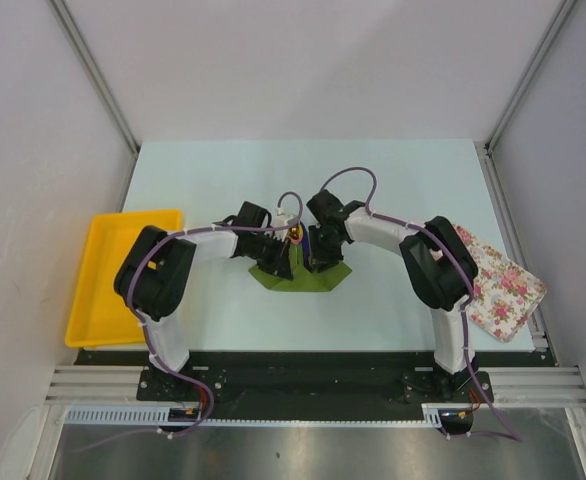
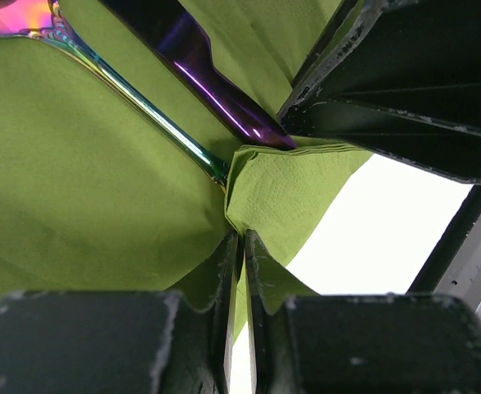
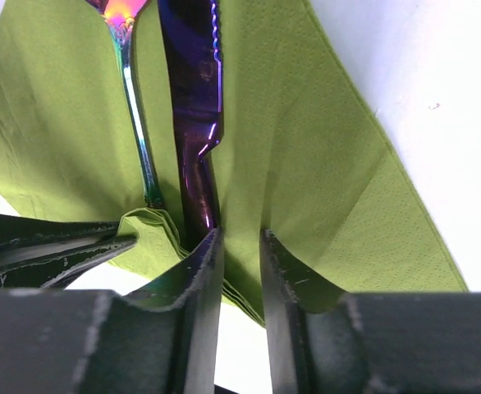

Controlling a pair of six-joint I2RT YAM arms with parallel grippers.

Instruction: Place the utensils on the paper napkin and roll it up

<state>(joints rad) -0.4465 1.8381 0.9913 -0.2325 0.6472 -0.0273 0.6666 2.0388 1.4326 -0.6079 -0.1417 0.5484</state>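
Note:
The olive-green paper napkin (image 1: 313, 281) lies mid-table with both grippers meeting over its near edge. On it lie two utensils: a dark purple knife (image 3: 193, 98) and a slim iridescent handle (image 3: 138, 123) with a shiny head at the top; their ends reach the napkin's folded-up near edge (image 2: 281, 197). My left gripper (image 2: 240, 246) is shut on that fold. My right gripper (image 3: 240, 242) straddles the napkin's layered edge beside the knife's handle, a gap showing between its jaws. Its finger (image 2: 405, 98) shows close by in the left wrist view.
A yellow plastic tray (image 1: 103, 290) sits at the table's left edge. A white cloth with pink flowers (image 1: 498, 280) lies at the right edge. White table surface (image 3: 437, 74) surrounds the napkin.

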